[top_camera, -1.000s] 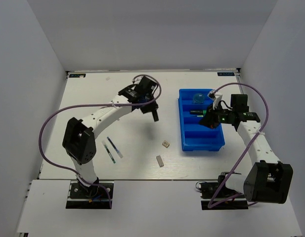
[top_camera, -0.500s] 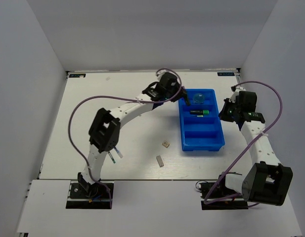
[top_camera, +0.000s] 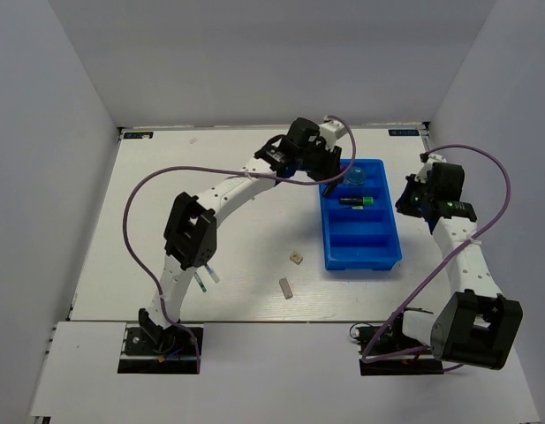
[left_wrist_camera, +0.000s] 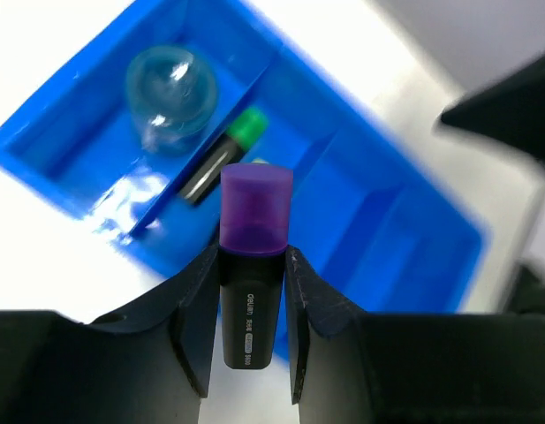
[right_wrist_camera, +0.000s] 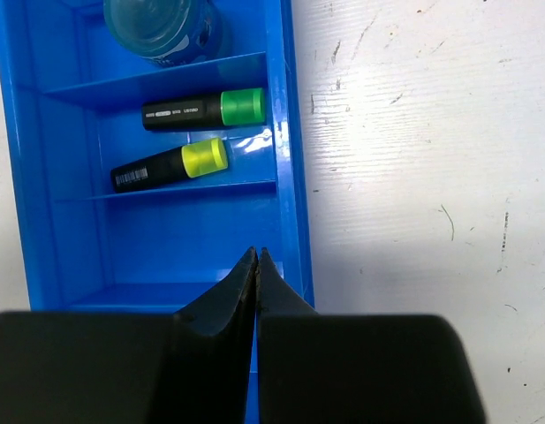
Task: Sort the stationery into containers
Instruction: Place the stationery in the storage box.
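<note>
My left gripper (top_camera: 330,185) is shut on a black marker with a purple end (left_wrist_camera: 253,265) and holds it above the far left part of the blue tray (top_camera: 364,261). The tray (left_wrist_camera: 387,221) holds a blue round piece (top_camera: 354,175) in its far compartment. The second compartment holds a green-ended marker (right_wrist_camera: 206,109) and a yellow-ended marker (right_wrist_camera: 170,166). My right gripper (right_wrist_camera: 257,261) is shut and empty, above the tray's right rim (right_wrist_camera: 290,177). It also shows in the top view (top_camera: 412,201).
Two small erasers (top_camera: 296,258) (top_camera: 286,288) lie on the table left of the tray. Thin pens (top_camera: 202,275) lie near the left arm's base, partly hidden by it. The tray's two near compartments (top_camera: 360,240) hold nothing.
My left arm has swung right from mid-table to the tray's far left corner, carrying the purple marker. My right gripper has pulled back from over the tray to its right side.
</note>
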### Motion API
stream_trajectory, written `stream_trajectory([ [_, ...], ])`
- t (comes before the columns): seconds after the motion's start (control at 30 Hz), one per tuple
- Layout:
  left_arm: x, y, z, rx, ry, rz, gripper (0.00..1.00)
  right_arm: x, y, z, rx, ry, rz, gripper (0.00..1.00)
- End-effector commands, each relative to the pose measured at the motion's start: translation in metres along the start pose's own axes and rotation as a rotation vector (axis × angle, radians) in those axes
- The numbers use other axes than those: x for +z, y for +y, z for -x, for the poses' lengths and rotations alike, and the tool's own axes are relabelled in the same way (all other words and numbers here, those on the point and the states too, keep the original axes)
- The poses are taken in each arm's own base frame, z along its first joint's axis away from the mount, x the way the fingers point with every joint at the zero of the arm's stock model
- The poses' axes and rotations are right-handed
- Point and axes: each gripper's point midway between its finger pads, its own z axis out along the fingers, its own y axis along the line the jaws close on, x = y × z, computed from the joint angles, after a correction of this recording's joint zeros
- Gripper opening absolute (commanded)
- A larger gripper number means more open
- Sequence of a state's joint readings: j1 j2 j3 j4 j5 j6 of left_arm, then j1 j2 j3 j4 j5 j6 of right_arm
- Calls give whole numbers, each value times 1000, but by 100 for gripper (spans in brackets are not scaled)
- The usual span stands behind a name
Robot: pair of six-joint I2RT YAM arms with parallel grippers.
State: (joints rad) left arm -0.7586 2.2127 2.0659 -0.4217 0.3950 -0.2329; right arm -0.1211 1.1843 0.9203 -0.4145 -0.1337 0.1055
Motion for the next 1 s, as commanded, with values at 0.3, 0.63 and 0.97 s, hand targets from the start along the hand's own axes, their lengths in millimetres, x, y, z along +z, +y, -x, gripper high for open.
stream_trajectory([
  [0.3, 8, -7, -2, 416, -57, 47, 0, -7, 1, 15, 6, -63, 44, 0],
  [0.63, 45, -12, 8, 393, -121, 19, 0, -10, 21, 6, -54, -37, 193, 0],
  [0.97, 71, 11, 4, 343, -173, 95, 12, -12, 29, 2, -64, -27, 255, 0],
])
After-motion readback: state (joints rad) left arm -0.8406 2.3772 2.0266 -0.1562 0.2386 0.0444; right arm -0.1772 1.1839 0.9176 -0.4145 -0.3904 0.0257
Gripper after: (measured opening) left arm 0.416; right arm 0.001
